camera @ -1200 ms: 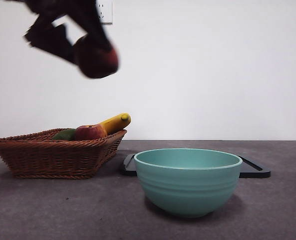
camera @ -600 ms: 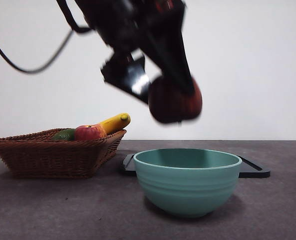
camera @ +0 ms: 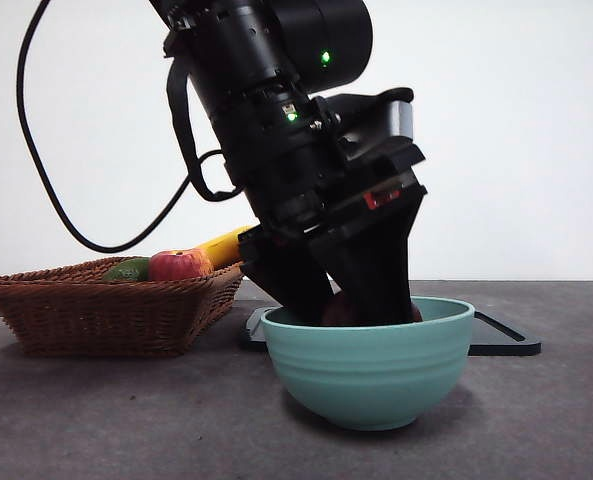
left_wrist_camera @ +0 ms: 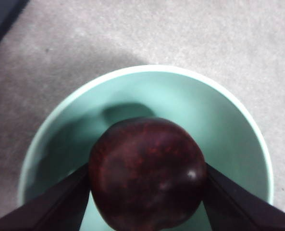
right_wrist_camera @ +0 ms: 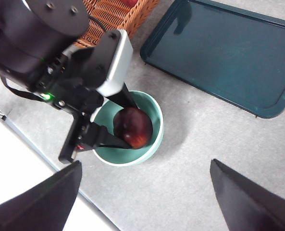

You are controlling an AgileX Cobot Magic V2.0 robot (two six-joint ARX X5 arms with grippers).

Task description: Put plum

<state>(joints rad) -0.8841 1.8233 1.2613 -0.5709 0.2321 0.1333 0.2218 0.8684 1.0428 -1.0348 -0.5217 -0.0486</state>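
Observation:
The plum [left_wrist_camera: 147,173] is dark maroon and glossy. My left gripper [left_wrist_camera: 147,192] is shut on it and holds it down inside the teal bowl [left_wrist_camera: 229,115]. In the front view the left gripper [camera: 361,300] reaches into the bowl [camera: 371,365] from above, and only a sliver of the plum [camera: 338,312] shows over the rim. The right wrist view looks down on the plum [right_wrist_camera: 132,127] in the bowl [right_wrist_camera: 154,137] between the left jaws. My right gripper [right_wrist_camera: 144,197] is open and empty, high above the table.
A wicker basket [camera: 96,310] at the left holds a red apple [camera: 176,266], a green fruit [camera: 128,270] and a banana [camera: 221,245]. A dark tray [right_wrist_camera: 229,53] lies flat behind the bowl. A black cable [camera: 46,150] loops from the arm.
My left gripper has carried the plum from high at the left, across to the right, and down into the bowl.

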